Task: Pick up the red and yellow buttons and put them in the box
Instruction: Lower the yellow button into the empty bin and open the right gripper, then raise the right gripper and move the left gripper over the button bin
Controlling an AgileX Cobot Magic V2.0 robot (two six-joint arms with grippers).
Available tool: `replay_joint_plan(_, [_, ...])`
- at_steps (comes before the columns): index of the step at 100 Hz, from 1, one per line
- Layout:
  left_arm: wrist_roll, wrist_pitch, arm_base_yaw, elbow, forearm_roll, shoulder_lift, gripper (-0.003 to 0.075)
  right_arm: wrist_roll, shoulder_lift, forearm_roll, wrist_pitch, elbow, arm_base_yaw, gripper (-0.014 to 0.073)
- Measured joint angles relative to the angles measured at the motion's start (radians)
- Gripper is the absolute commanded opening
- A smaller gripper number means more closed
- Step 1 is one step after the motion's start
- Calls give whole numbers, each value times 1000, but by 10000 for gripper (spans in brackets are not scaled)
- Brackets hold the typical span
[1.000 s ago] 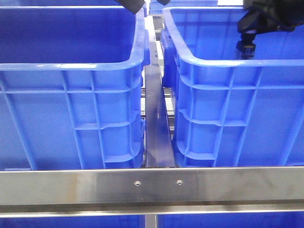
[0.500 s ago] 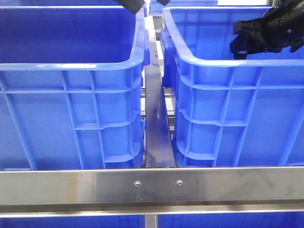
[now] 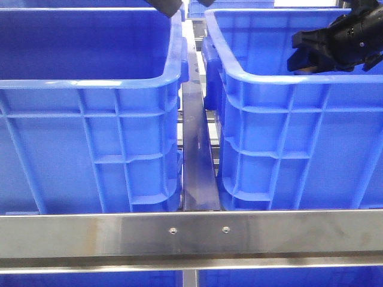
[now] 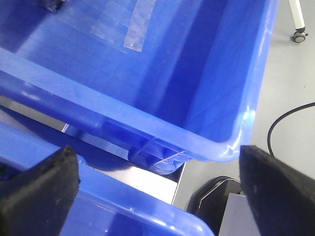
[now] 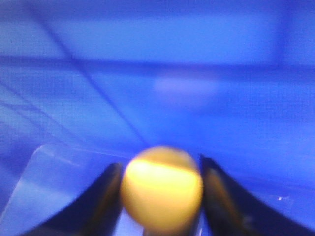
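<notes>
Front view: two big blue bins side by side behind a steel crossbar [image 3: 191, 234], left bin [image 3: 90, 107] and right bin [image 3: 287, 119], a steel rail [image 3: 196, 161] running between them. Right gripper [image 3: 297, 52] black, lying nearly level over the right bin's near rim, fingers pointing left; something brownish just visible between the tips. Left arm only a dark scrap [image 3: 164, 6] at the far top edge above the left bin.

Left wrist view: left gripper [image 4: 157, 191] spread wide, nothing between the fingers [image 4: 42, 189], hanging over a blue bin's corner [image 4: 216, 142] and grey floor [image 4: 290, 73].

Right wrist view: blurred. Yellow button [image 5: 161, 188] clamped between the dark fingers [image 5: 101, 199], blue bin wall [image 5: 162, 73] behind.
</notes>
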Motion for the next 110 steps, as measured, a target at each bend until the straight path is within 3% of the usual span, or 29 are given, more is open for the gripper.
replay_joint_plan(31, [0,0,0,0,0,0,620,0,-5,0,0,0,0,559])
replay_joint_plan(59, [0,0,0,0,0,0,620,0,-144,0,-18,78,0,545])
replay_joint_plan(69, [0,0,0,0,0,0,620,0,-214,1,-28,143,0,436])
replay_joint_plan(93, [0,0,0,0,0,0,620,0,-444,1,-28,326,0,59])
replay_joint_plan(110, [0,0,0,0,0,0,620,0,-626,1,-20,465,-1,-74])
